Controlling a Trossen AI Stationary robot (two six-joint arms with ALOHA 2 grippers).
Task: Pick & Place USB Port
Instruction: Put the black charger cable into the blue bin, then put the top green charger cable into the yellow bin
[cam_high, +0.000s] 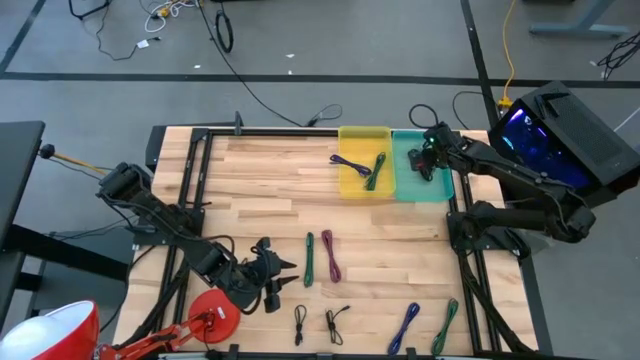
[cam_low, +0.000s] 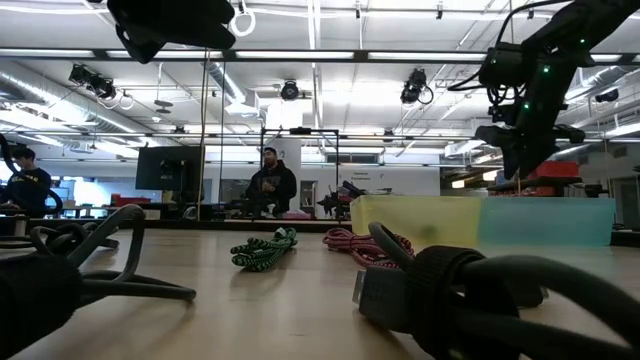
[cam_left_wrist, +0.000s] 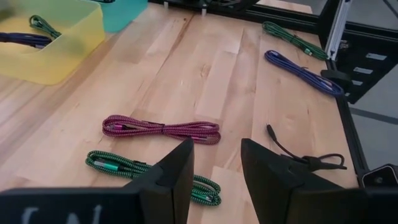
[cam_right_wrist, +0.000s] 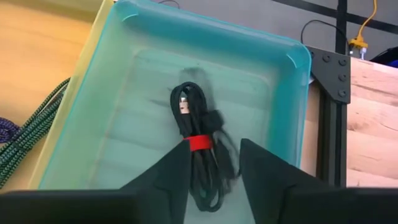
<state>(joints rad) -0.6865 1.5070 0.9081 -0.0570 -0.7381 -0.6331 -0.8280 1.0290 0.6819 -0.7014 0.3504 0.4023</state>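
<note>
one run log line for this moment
right tool: open above teal bin | black cable: in bin | left tool: open, near table's front

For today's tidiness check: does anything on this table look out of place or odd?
Nothing stands out. The bundled black cable lies inside the teal plastic bin beneath the right gripper; the other coiled cables lie neatly in the yellow bin or on the wooden table.

Two dark jointed arms; the right pincer (cam_right_wrist: 214, 180) has black wedge-shaped fingers.
</note>
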